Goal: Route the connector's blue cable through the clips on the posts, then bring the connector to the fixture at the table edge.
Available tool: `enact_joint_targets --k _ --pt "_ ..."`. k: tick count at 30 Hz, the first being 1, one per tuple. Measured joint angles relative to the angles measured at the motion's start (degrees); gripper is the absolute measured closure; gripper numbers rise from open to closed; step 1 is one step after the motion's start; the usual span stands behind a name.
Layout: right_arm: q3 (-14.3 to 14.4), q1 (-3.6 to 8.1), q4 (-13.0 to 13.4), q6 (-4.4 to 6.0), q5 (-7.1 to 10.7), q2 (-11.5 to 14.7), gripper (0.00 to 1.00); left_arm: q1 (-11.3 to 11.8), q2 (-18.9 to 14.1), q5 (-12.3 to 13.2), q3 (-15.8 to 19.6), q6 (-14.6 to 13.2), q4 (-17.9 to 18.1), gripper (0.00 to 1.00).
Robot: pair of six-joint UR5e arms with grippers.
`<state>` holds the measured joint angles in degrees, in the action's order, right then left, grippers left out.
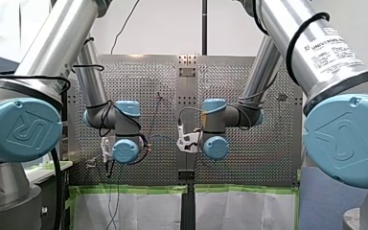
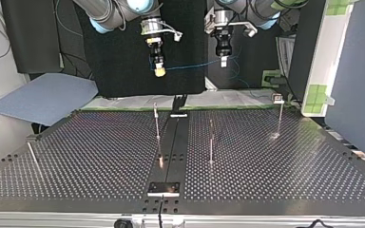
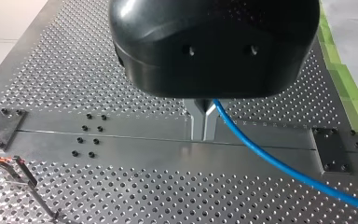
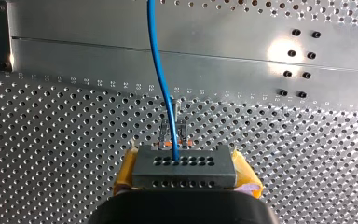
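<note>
Three thin upright posts break up the table [image 2: 100, 156]: a rail-side post [image 2: 157, 124] just beside the centre rail [image 2: 171, 142] toward the arms' edge, a middle post [image 2: 211, 145] across the rail, and a corner post [image 2: 280, 116] near the corner at the top view's right. A leaning rod [image 2: 32, 156] guards the opposite side edge. Between them lie wide bare lanes — on both halves. High beyond the arms' edge, the blue cable [image 2: 190, 65] spans from the connector [image 4: 184, 165] in my right gripper [image 2: 159, 71] to my left gripper [image 2: 224, 61] — barring that gap.

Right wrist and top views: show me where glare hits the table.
Right wrist view: a bright spot on the metal rail beside the screw heads, ahead of the connector. Top view: glints at the edge of the metal rail and at the base of the rightmost post.
</note>
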<state>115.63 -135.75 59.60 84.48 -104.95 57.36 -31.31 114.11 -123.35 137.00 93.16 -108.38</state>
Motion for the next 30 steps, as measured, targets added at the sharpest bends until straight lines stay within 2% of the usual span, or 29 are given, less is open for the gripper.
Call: enact_joint_targets --k 26,30 --pt "-0.1 -0.06 0.0 0.0 -0.01 0.0 1.0 0.2 0.0 0.0 0.2 0.0 -0.1 1.0" --pt "-0.2 -0.78 -0.7 -0.29 -0.18 -0.7 1.0 0.8 1.2 0.5 0.8 0.1 0.1 1.0"
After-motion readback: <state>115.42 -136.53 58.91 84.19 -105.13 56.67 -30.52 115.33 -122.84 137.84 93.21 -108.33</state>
